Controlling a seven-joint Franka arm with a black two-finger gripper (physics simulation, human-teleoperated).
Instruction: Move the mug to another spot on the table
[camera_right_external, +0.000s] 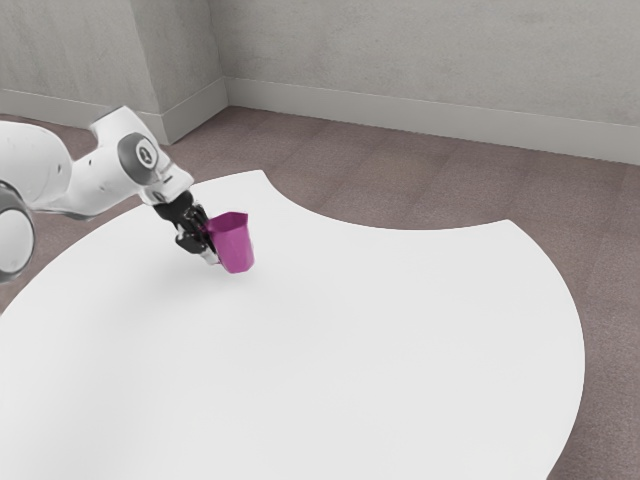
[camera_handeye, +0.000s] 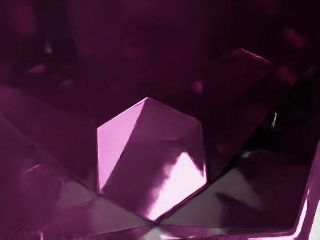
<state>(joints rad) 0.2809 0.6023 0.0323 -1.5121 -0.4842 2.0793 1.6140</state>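
Observation:
The magenta faceted mug (camera_right_external: 233, 243) stands in the left part of the round white table (camera_right_external: 380, 340), leaning slightly toward the exterior view's left. My black gripper (camera_right_external: 203, 240) is at the mug's left side, and its fingers are closed on the mug's wall near the rim. In the wrist view the mug's glossy purple inside (camera_handeye: 150, 155) lies directly under my hand, with its hexagonal bottom lit. Whether the mug's base touches the table I cannot tell.
The white table stretches wide toward the exterior view's right and front. It has a curved cut-out edge (camera_right_external: 400, 222) at the back. Brown carpet (camera_right_external: 450, 170) and grey walls surround it.

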